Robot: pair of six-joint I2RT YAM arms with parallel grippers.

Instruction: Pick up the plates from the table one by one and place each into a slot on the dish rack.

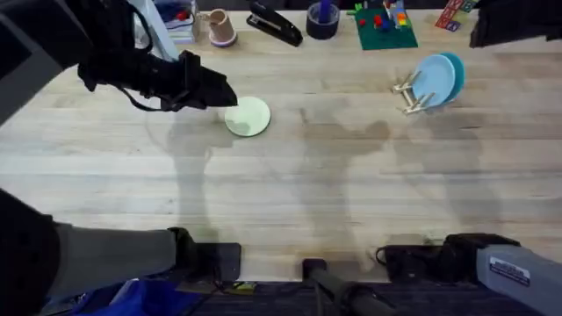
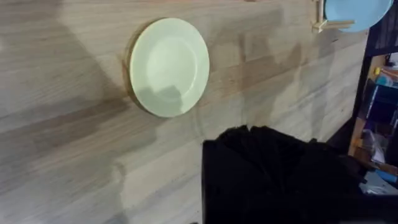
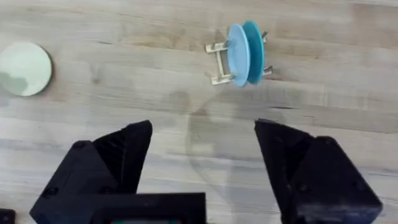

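Both arms are matte black with angular, faceted housings, the left gripper point(image 1: 219, 90) tapering to a blunt wedge, the right gripper point(image 3: 204, 158) showing two thick chunky fingers, and a grey-white labelled link sits at the overhead frame's lower right.

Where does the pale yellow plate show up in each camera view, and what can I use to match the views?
Overhead: the pale yellow plate lies flat on the table, left of centre, just beside the left gripper.
Left wrist: upper middle of the picture, flat on the wood.
Right wrist: at the far left edge.
Shared landmark: the dish rack holding the light blue plate and the teal plate.
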